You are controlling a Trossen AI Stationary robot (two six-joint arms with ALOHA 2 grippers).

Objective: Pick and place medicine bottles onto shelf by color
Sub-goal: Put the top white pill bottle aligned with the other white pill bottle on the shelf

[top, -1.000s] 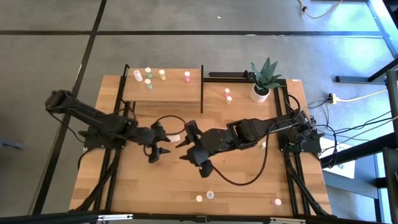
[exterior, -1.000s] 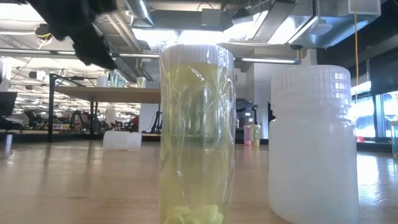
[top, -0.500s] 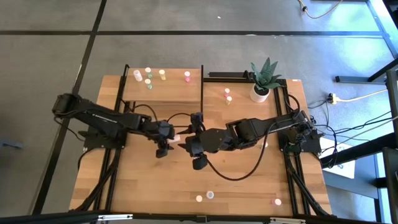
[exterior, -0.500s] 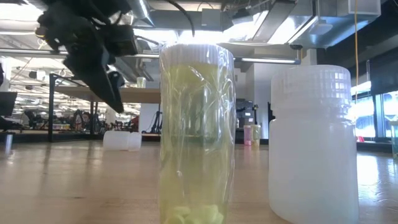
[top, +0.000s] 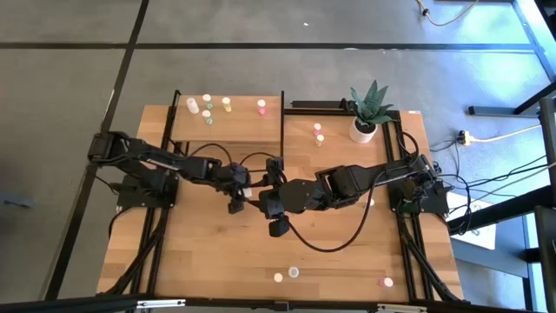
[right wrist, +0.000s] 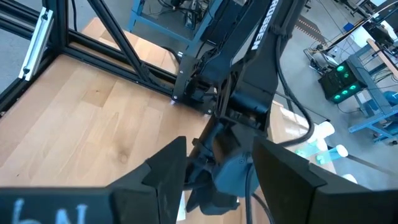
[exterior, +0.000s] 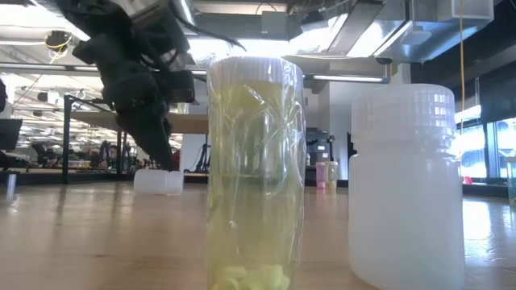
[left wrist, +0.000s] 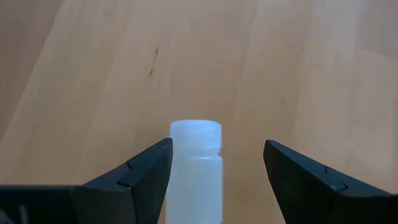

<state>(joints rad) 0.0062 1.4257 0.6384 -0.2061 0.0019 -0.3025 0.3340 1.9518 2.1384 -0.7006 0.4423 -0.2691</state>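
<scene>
**Counter, two arms, scattered bottles: stock at this moment**

Nearest the low camera: a tall clear bottle (exterior: 255,173) with yellowish contents and a ribbed white cap, filling the centre of the frame; just to its right, a squat frosted white bottle (exterior: 405,184) with a ribbed lid.

Counter (top: 208,261): light wood planks, smooth, grain running lengthwise, edged by black posts. Near its lower edge in the high view sit three tiny bottles (top: 294,272), well apart from the arms.

Centre of the high view: left tool (top: 240,189), fingers spread and released, straddling a small translucent white bottle (left wrist: 195,171) that lies on its side on the counter between the fingers; whether they touch it cannot be told. Right tool (top: 275,191) just beside it, fingers parted, grasping nothing.

Upper centre: two small bottles (top: 318,133) on the counter, near a white pot with a spiky green plant (top: 367,110).

Upper left: the shelf (top: 228,126), a raised pale-wood platform, carrying several bottles (top: 207,107) along its far edge.

Beyond: grey floor with dark seams; workshop with ceiling ducts and strip lights.
</scene>
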